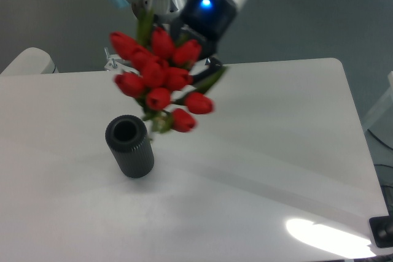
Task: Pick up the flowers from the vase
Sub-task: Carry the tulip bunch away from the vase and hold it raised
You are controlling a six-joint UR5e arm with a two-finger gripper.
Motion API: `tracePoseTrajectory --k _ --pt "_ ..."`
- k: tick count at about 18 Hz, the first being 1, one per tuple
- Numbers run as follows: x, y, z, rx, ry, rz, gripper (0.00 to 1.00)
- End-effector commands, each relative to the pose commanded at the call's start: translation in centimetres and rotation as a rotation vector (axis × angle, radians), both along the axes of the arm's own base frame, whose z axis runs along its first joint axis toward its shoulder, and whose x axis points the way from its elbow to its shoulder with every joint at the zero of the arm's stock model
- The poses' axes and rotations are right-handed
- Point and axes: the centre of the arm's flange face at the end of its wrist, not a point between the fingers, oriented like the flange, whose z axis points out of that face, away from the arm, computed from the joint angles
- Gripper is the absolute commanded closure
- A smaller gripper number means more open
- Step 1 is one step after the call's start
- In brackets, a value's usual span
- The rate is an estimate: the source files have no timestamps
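The flowers, a bunch of red tulip buds with green leaves, hang in the air above the table, up and to the right of the vase and free of it. My gripper is shut on the bunch from behind; its dark fingers are mostly hidden by the buds. The vase, a dark ribbed cylinder, stands upright on the white table with its round mouth open and nothing in it.
The white table runs to a rounded far right corner. A bright patch of glare lies near its front right edge. A pale rounded object sits at the far left.
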Motion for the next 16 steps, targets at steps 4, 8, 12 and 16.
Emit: tracePoseTrajectory --k 4,8,12,16 --pt "-4.3 -1.9 -1.8 -0.001 0.059 0.018 0.66" --pt "-6.5 -3.5 -3.9 -0.012 0.095 0.022 0.66" --pt "-7.0 -4.1 -4.3 -0.019 0.105 0.029 0.66" --pt "-7.2 -4.4 -4.5 -0.020 0.102 0.034 0.66"
